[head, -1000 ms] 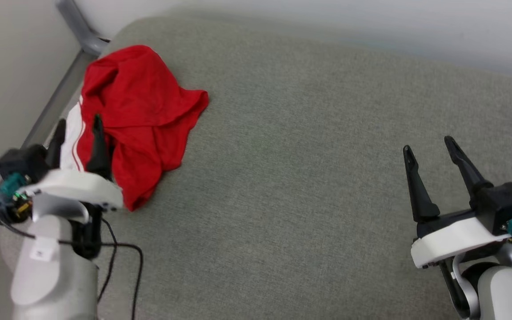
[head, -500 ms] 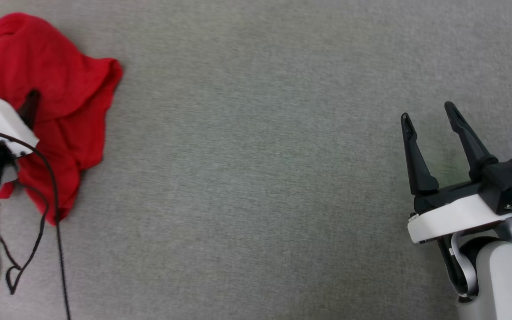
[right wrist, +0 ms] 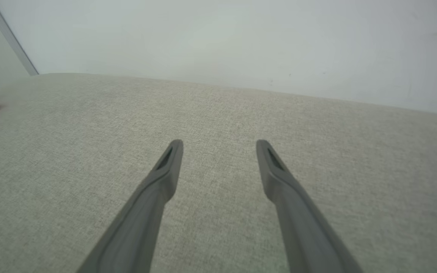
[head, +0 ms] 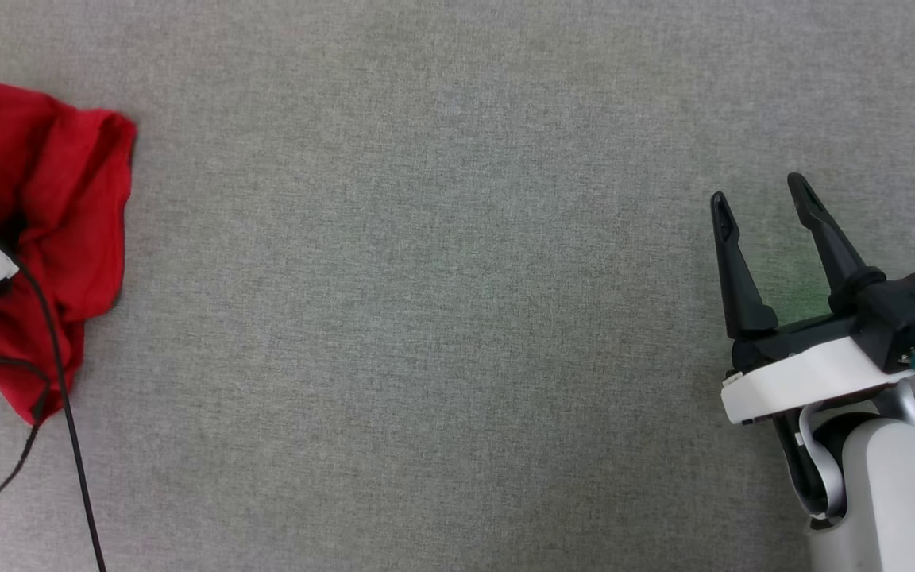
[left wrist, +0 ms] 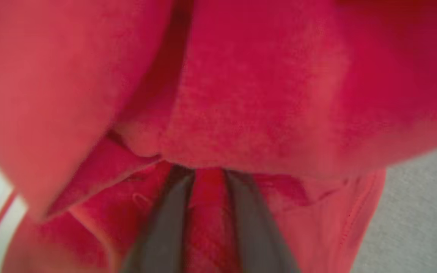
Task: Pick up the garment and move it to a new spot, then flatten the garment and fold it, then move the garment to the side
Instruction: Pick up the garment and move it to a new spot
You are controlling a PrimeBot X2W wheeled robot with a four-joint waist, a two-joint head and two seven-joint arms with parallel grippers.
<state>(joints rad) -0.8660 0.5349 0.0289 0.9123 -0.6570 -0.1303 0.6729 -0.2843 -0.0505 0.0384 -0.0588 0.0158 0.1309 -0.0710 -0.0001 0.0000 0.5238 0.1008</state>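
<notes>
Straddling a garment fold, left end effector half-closed, grip unclear; right end effector wide open, empty.

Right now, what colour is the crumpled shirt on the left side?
Bright red. The crumpled cloth garment shows best in the head view.

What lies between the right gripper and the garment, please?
Only bare grey upholstery, seen in the head view, separates the right gripper from the garment.

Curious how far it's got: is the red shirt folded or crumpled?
Crumpled. The garment lies bunched in loose, uneven folds on the grey surface, not spread flat or neatly folded.
</notes>
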